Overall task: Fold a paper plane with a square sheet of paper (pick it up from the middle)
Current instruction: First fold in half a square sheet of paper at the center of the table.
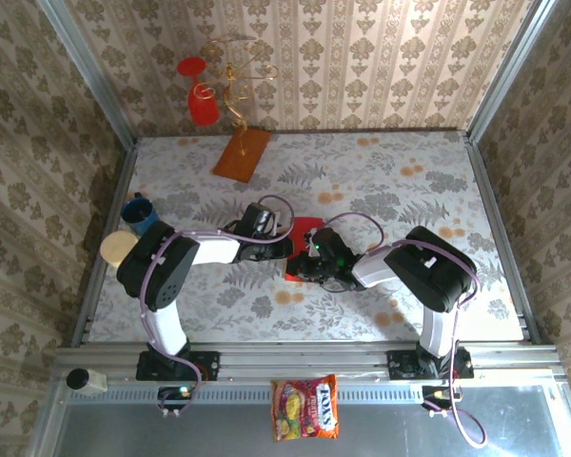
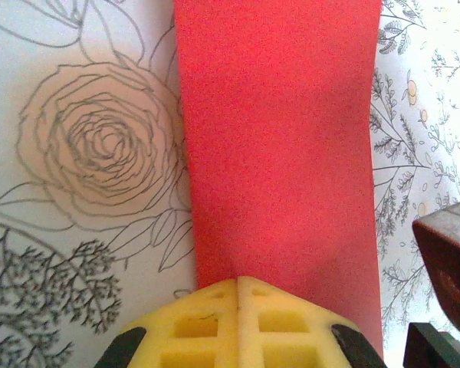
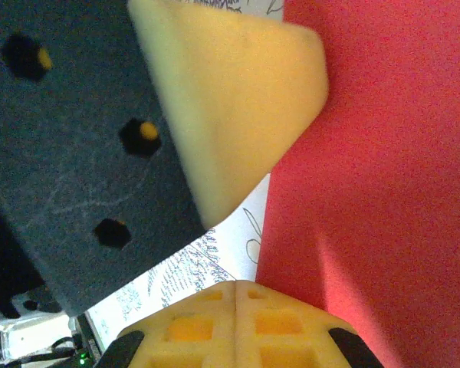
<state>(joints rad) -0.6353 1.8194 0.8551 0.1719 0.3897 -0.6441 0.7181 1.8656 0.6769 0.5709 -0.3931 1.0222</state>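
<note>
Square sheet of paper (image 1: 307,228), thin, bright red, plain: flat at mid-table on the pale floral-printed tablecloth (image 1: 409,181), with no dart shape to it yet. Both black-and-white arms reaching in from the near edge and meeting over the sheet's near part, hiding that part from above.

Left gripper (image 2: 238,282): yellow foam fingers (image 2: 192,326) pressed together, nothing to be seen between them. Tips down on the red sheet near one end, the sheet running away from them as a straight-sided band.

Right gripper (image 3: 236,285): likewise closed, tips at the sheet's edge where red meets cloth, just beside the left gripper's foam pad (image 3: 238,100).

Hard to tell from views this tight whether the tips pin the paper or nip a sliver of it; pinning looks likelier. No clear ridge in the paper leading off either pair of tips, so no clear buckling under the pressure.

Step in hand, by judgement: the very start, steadying or squaring the sheet before the first fold, with nearly all of the task left. Next move calls for one gripper pinning the sheet while the other parts its fingers, takes the paper at the middle and lifts without dragging it across the cloth.
</note>
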